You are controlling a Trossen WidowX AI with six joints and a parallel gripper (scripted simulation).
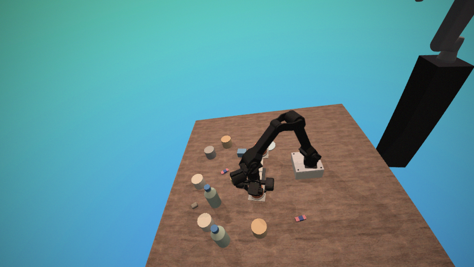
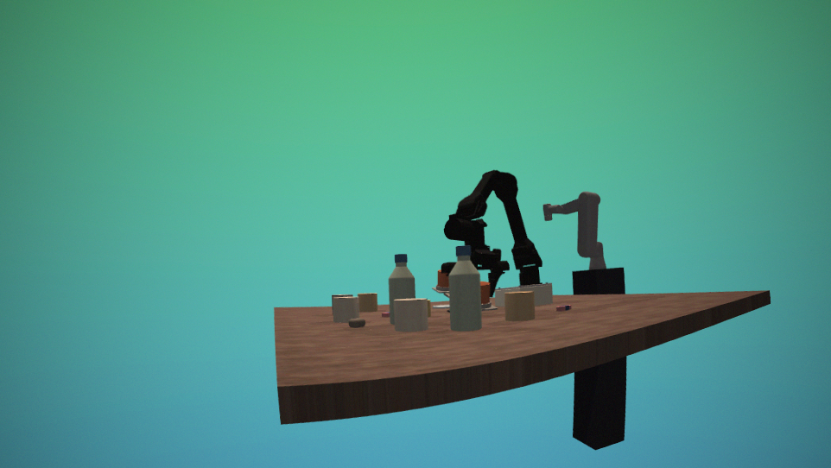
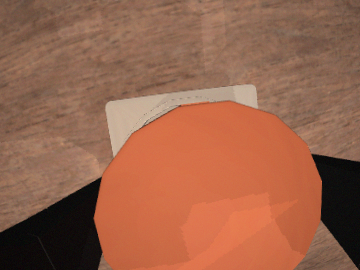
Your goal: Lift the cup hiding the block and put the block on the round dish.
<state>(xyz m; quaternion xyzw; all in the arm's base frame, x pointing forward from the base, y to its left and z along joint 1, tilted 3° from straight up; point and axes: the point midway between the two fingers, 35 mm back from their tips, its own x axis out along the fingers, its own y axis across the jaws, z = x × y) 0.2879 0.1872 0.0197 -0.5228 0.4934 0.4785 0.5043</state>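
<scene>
The near orange cup (image 3: pixel 210 165) (image 2: pixel 485 293) stands on the light square pan (image 3: pixel 120 117) (image 1: pixel 251 198) of the balance, low near the table. My gripper (image 3: pixel 201 172) is open, its dark fingers on either side of this cup in the wrist view; I cannot tell whether they touch it. The far orange cup (image 2: pixel 442 279) stands on the other, higher end. In the top view my arm covers most of both cups and the beam. The round pale dish (image 1: pixel 272 145) lies beyond the far end. The block is visible in the top view.
Two bottles (image 1: pixel 213 197) (image 1: pixel 221 237), pale cylinders (image 1: pixel 197 181) (image 1: pixel 205 221), a grey cylinder (image 1: pixel 210 152) and tan cylinders (image 1: pixel 226 142) (image 1: pixel 258 227) stand around the balance. A blue box (image 1: pixel 241 152) and small striped blocks (image 1: pixel 224 171) (image 1: pixel 300 218) lie nearby.
</scene>
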